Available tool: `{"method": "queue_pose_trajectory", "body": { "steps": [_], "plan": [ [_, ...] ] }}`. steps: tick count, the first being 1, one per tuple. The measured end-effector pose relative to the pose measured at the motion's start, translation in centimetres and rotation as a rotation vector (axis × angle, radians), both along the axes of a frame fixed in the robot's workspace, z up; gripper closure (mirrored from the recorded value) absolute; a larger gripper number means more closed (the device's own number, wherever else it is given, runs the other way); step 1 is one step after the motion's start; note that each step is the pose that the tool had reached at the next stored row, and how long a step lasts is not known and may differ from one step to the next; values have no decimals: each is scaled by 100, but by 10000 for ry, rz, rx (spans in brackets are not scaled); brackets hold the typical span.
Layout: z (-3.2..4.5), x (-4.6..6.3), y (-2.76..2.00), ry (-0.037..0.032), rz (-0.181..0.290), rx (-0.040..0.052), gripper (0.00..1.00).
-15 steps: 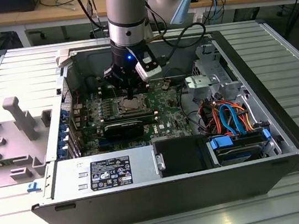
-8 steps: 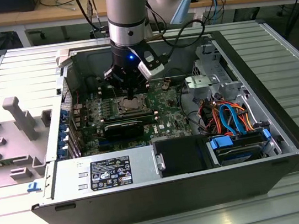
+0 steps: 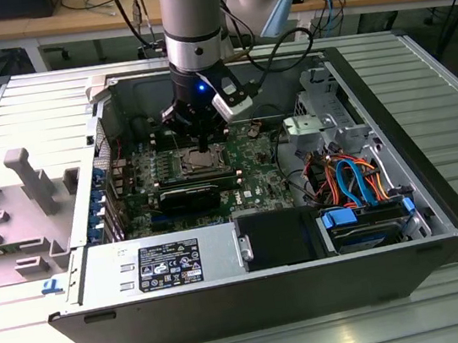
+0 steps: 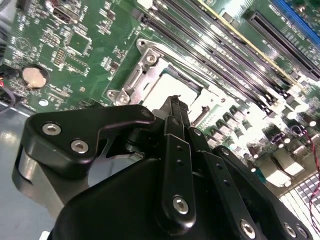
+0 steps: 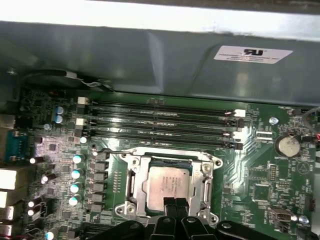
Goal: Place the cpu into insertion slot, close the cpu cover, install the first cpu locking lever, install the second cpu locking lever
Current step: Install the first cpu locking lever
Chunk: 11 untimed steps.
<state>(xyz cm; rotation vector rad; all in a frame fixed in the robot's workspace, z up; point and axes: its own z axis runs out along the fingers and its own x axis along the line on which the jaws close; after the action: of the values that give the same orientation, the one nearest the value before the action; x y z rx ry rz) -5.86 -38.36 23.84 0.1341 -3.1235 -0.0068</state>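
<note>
So I had the gripper (image 5: 170, 204) parked right over the insertion slot (image 5: 131, 165), fingers pinched together with nothing between them as far as I could see. The cpu (image 5: 167, 186) was sitting flat in the socket, directly under the fingertips, basically touching or just short of it; couldn't tell which. The cpu cover (image 5: 206, 184) looked down around the chip, its silver frame bordering all sides. In the exterior view, the arm came straight down onto the green motherboard (image 3: 252, 181) inside the open case (image 3: 420, 196).
</note>
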Motion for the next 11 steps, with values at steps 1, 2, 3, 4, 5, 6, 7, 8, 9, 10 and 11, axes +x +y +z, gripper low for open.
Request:
{"method": "queue_pose_trajectory", "body": {
  "steps": [1, 2, 3, 4, 5, 6, 7, 8, 9, 10, 11],
  "plan": [
    [1, -1, 0, -7, -1, -2, 89],
    [1, -1, 0, -10, -1, -2, 89],
    [1, -1, 0, -10, -1, -2, 89],
    [1, -1, 0, -11, -1, -2, 89],
    [1, -1, 0, -10, 0, -2, 89],
    [1, -1, 0, -10, 0, -2, 89],
    [4, -1, 0, -10, 0, -3, 89],
    [6, -1, 0, -10, 0, -3, 89],
    [9, -1, 0, -10, 0, -3, 89],
    [12, -1, 0, -10, 0, -3, 89],
    [14, -1, 0, -10, 0, -2, 89]
  ]
}}
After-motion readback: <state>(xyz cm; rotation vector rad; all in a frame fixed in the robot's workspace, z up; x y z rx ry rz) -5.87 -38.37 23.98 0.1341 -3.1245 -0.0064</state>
